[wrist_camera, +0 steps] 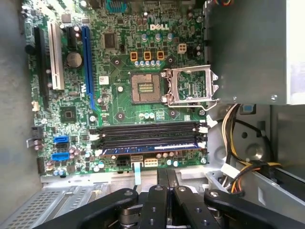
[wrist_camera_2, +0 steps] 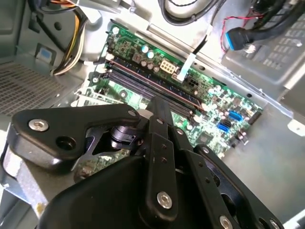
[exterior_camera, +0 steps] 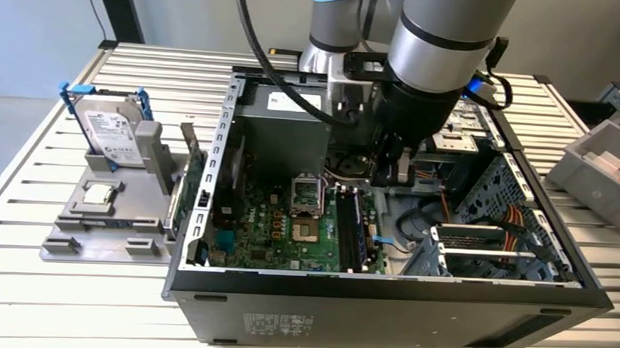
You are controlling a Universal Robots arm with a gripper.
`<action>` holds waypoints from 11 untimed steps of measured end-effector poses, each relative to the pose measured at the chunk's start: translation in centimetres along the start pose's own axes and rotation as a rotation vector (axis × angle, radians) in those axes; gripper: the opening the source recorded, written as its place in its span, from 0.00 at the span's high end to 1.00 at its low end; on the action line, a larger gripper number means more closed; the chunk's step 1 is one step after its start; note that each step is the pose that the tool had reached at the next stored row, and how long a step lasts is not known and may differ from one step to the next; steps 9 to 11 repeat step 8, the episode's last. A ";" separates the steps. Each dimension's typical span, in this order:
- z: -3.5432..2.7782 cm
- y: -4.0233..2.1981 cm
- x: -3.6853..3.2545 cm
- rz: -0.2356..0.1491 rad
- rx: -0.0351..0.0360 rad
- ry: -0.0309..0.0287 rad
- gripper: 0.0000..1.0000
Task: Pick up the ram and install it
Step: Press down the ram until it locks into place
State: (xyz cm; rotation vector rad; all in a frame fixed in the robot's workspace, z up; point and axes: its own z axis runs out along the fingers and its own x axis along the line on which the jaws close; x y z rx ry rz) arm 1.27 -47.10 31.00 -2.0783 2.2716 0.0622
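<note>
Ram sits in the motherboard slot nearest the case edge, gripper above it with fingers together and empty; judged light, stiff, fragile, best held by its long edges.

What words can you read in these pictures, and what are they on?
Motherboard: white brand lettering near its edge, not read out here.
Hard drive: label print too small to read.
Computer case: front sticker too small to read.
Ram: no readable print.
</note>
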 end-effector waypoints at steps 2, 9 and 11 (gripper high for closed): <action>-0.55 0.00 -0.04 0.000 -0.0009 0.0003 1.00; -0.81 -0.01 -0.06 0.000 -0.0022 0.0003 1.00; -0.81 -0.01 -0.06 0.000 -0.0022 0.0003 1.00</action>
